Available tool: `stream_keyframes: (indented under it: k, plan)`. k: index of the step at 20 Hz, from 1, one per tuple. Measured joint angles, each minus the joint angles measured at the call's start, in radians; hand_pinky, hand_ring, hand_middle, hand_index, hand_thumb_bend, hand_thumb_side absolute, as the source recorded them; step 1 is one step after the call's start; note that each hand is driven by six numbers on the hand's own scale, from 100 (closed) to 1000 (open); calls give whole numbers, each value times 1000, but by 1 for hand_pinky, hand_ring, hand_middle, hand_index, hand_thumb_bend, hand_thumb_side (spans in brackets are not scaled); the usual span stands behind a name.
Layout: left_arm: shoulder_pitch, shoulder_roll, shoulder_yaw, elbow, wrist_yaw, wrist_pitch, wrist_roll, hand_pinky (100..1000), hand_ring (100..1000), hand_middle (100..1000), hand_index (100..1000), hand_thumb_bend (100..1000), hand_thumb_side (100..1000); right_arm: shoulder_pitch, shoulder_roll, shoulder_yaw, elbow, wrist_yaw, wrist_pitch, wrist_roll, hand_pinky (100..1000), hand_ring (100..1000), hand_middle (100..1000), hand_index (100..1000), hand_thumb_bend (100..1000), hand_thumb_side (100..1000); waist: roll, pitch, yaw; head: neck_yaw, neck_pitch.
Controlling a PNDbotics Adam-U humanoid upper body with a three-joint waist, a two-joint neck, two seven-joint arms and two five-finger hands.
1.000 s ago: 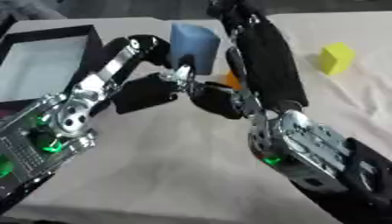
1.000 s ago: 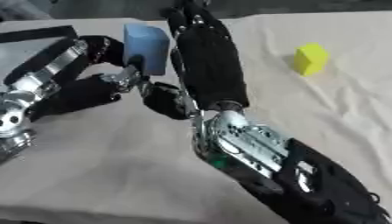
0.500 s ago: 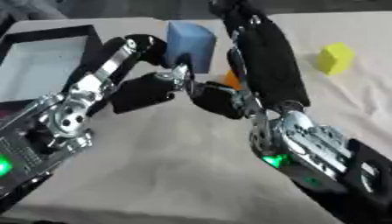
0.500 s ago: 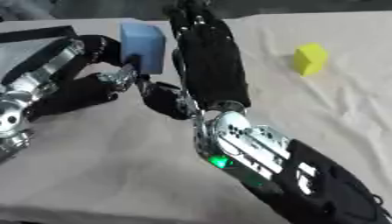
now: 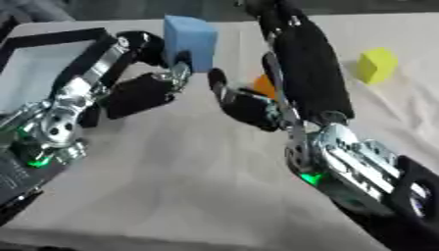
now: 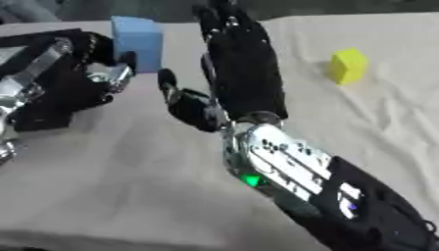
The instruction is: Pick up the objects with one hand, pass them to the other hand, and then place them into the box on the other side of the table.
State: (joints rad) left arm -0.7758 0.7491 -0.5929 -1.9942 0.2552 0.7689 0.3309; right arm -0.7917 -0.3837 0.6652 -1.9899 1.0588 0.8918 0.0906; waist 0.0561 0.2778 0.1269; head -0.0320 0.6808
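Now your left hand (image 5: pixel 158 73) has the blue block (image 5: pixel 190 35) at its far side, fingers curled against the block's near-left face, so it holds the block up above the table (image 5: pixel 171 186). Your right hand (image 5: pixel 296 63) stands just right of the block, fingers straight and pointing away from you, thumb (image 5: pixel 225 90) stuck out toward the left hand; it does not touch the block.

Only the left eye view shows you a bit of something orange (image 5: pixel 262 86), tucked between the right thumb and palm; you cannot tell whether the hand touches it. The right eye view hides it behind the hand. That same left eye view also gives you more of the box (image 5: pixel 47 63) at the table's left edge, with its black rim and pale floor; nothing shows inside the visible part.

A yellow block (image 6: pixel 347 65) sits on the cloth well to the right, apart from both hands.
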Motion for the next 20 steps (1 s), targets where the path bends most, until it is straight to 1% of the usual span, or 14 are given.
stream_keyframes:
  k: [4, 5, 7, 9, 15, 20]
  plan:
    - [59, 82, 50, 1, 0, -16, 16, 1000, 800, 613, 370, 100, 245, 0, -23, -9, 0, 0, 13, 22, 877, 913, 887, 882, 416, 397, -2, -1, -19, 30, 3]
    - [77, 101, 64, 1, 1, -19, 19, 1000, 799, 613, 374, 100, 245, 0, -31, -12, 0, 0, 14, 30, 879, 914, 885, 879, 402, 407, -3, -1, -25, 40, 3]
    - [112, 136, 94, 1, 8, -26, 26, 1000, 798, 613, 376, 100, 245, 0, -48, -22, 0, 0, 15, 45, 880, 915, 884, 879, 388, 412, -10, -1, -36, 62, 3]
    - [144, 162, 124, 3, 20, -32, 32, 1000, 798, 614, 376, 100, 245, 0, -66, -36, 0, 0, 15, 59, 881, 916, 885, 880, 398, 407, -17, -1, -45, 85, 2]
    - [208, 192, 191, 52, 67, -64, 64, 1000, 799, 613, 379, 100, 244, 2, -114, -75, 0, 1, 16, 76, 885, 918, 886, 882, 430, 388, -27, -1, -71, 145, -10]
    - [248, 205, 226, 139, 88, -97, 97, 1000, 800, 615, 385, 100, 244, 10, -161, -113, 0, 6, 15, 81, 885, 916, 884, 879, 446, 368, -33, 0, -87, 193, -28]
